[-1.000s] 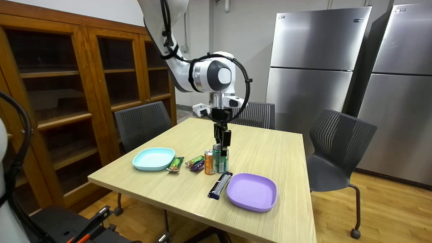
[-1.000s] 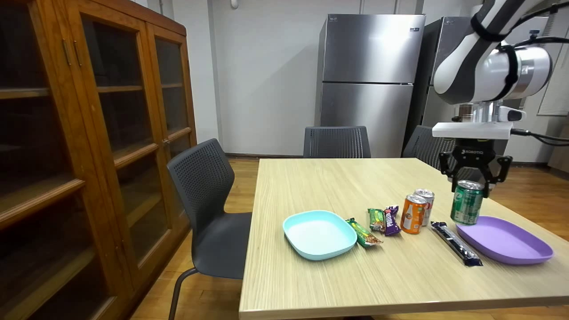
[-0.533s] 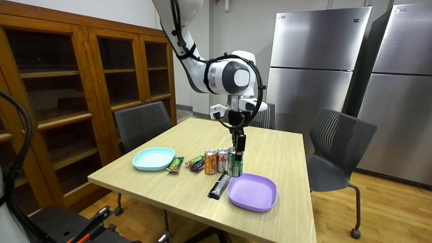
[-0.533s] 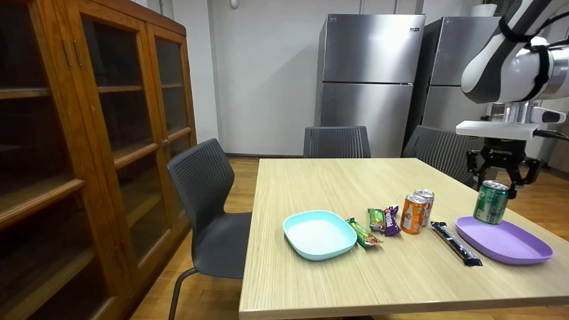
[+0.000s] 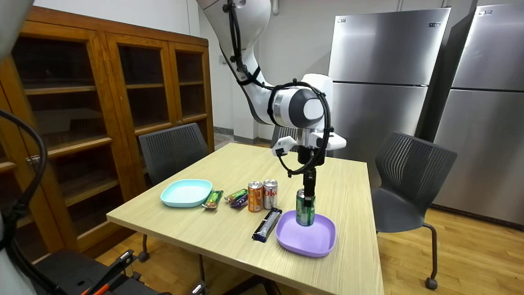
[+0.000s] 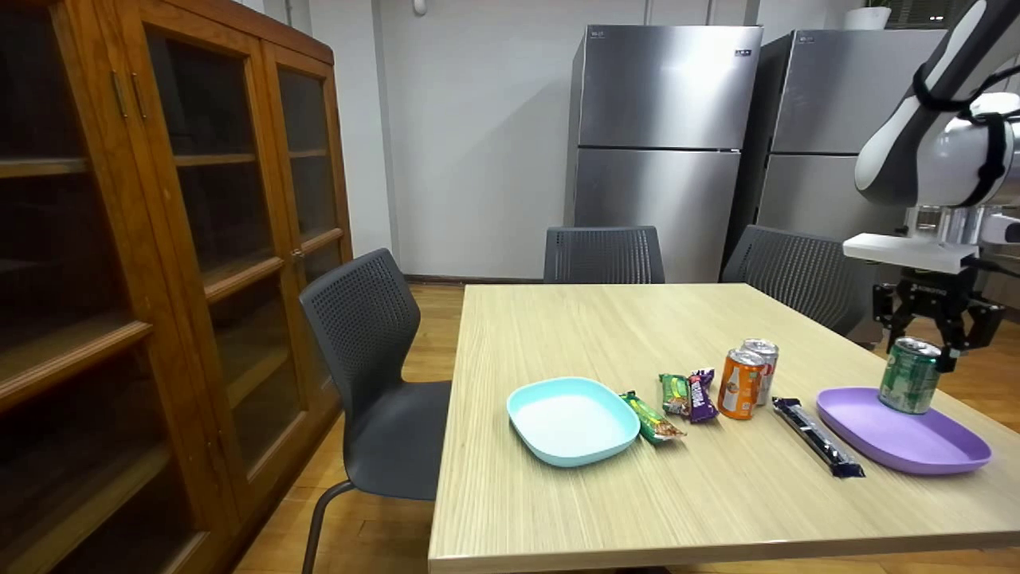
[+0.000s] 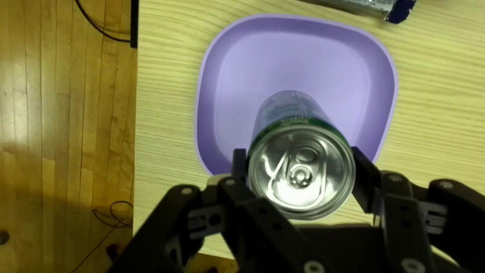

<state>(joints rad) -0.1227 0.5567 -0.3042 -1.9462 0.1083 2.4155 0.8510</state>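
A green soda can is pinched upright between the two black fingers of my gripper; one pad presses on each side of it. In the wrist view its silver lid and pull tab face the camera. The can's lower end is within the rim of the purple plate in both exterior views, toward the plate's far side. Whether its base touches the plate's floor, I cannot tell. Much of the plate shows beyond the can in the wrist view.
Beside the plate lies a dark wrapped bar. An orange can and a silver can stand close together. Farther along are small wrapped snacks and a turquoise plate. Chairs surround the table.
The arm has carried the green can sideways, away from the orange and silver cans, then lowered it over the purple plate. The silver can has come into sight from behind it.
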